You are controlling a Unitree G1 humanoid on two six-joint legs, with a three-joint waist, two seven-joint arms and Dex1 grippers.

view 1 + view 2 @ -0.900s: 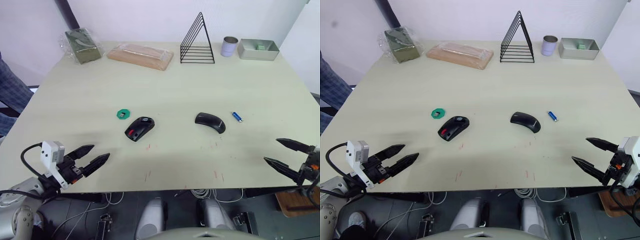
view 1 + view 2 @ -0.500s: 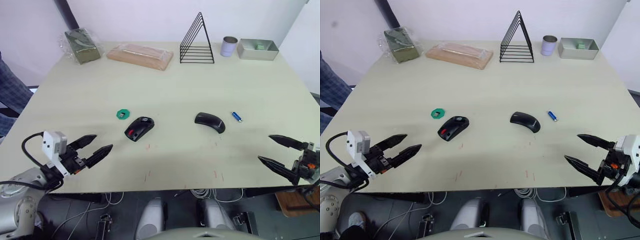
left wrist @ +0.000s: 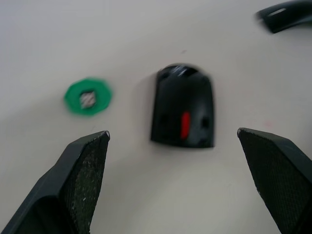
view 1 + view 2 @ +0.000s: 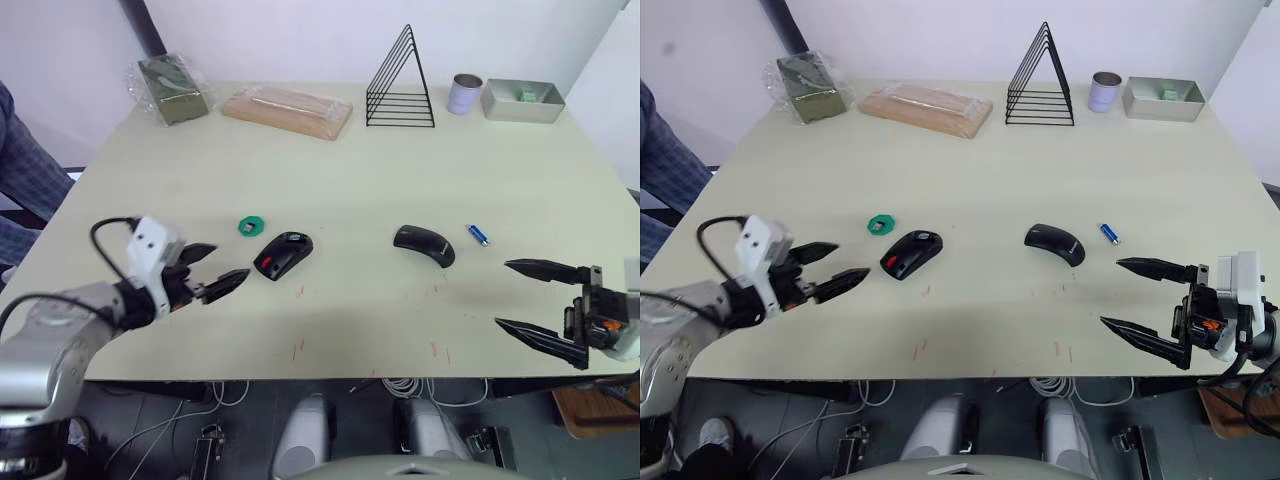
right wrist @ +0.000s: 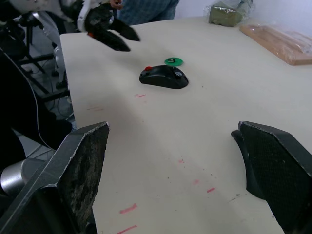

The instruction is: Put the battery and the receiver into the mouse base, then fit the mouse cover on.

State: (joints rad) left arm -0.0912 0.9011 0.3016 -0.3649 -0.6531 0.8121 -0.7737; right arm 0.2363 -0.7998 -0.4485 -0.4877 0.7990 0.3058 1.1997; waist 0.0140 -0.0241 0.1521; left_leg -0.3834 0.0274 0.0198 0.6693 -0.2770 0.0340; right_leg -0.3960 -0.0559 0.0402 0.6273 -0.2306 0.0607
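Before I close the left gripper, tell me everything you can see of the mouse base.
The mouse base is a black oval body, plastic by its look, with a red patch toward one end. It lies flat on the table with its cover off, touching nothing else. The green disc lies just beside it, apart. The left gripper is open beside it, the base lying ahead between its fingers in the wrist view.

Light on my table [image 4: 330,170] is bright and even, seemingly from overhead, so shadows are soft and short; the mouse cover [image 4: 424,244] throws only a thin dark rim beneath it. There is no harsh glare on the pale surface. My left wrist view is blurred: the mouse base [image 3: 183,112] and the green disc [image 3: 87,96] look smeared, perhaps from motion. The table's edges bow slightly toward the corners of my head views.
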